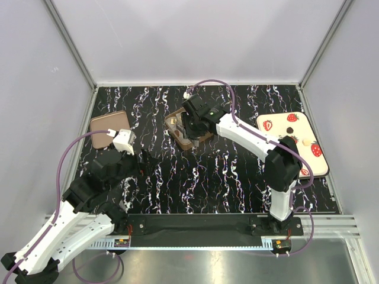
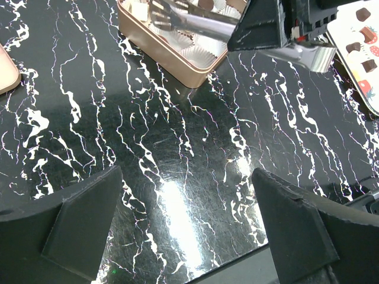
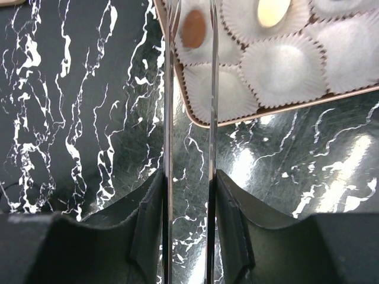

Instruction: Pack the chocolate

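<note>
Right tool (image 3: 188,177): clenched on the tongs (image 3: 212,142), with both blades pressed between its fingers.

Your right wrist view shows the blades running up over the rim of the box (image 3: 284,109) and into its corner. One brown chocolate (image 3: 192,28) lies between the blade tips, over a paper cup (image 3: 284,68) lining. You cannot tell from here whether the blades pinch it or it rests in the cup. A pale piece (image 3: 273,10) sits in a cup further along the same row.

The top view gives you the layout that the wrist views lack. The box stands mid-surface toward the far side, and the right arm is stretched across to it. The tray (image 1: 307,125) with strawberry prints lies at the right edge and carries a few pieces, dark and pale. A flat brown lid (image 1: 108,127) lies at the far left, well apart from the box.

Left tool (image 2: 186,171): released, fingers spread wide, with only the marbled surface (image 2: 177,118) showing between them. It hangs over bare surface, near the box but not touching it.

The left wrist view looks at the box from low on its near side. It shows the tongs over the cups and the right tool's dark body just beyond. It also shows four dark pieces (image 2: 354,46) on the tray corner at upper right, which read as squarish blocks there. In the top view the left tool's fingers are dark against the dark surface and hard to make out.
</note>
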Controlling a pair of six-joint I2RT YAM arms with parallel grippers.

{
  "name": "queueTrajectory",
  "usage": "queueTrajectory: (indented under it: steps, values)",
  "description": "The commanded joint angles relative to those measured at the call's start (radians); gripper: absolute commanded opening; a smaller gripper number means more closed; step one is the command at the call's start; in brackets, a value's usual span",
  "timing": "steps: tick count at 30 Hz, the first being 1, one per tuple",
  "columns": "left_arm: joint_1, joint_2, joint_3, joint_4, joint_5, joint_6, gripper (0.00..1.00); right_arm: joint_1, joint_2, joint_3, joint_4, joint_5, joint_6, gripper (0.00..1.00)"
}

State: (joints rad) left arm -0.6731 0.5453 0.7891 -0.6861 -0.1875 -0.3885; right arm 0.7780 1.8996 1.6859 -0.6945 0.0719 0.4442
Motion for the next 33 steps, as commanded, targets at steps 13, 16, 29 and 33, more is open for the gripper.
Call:
queueTrajectory:
  steps: [13, 16, 29, 33]
  values:
    - [0.001, 0.001, -0.004, 0.045, -0.003, 0.013, 0.99, -0.098, -0.298, -0.032, -0.183, 0.259, -0.030, 0.43]
    - [0.001, 0.002, -0.005, 0.045, 0.002, 0.013, 0.99, -0.199, -0.393, -0.130, -0.206, 0.233, -0.004, 0.43]
    - [0.001, 0.002, -0.005, 0.046, 0.010, 0.013, 0.99, -0.767, -0.576, -0.462, -0.122, 0.163, -0.004, 0.46]
    - [0.001, 0.001, -0.005, 0.046, 0.005, 0.011, 0.99, -0.852, -0.539, -0.476, -0.073, 0.137, -0.019, 0.48]
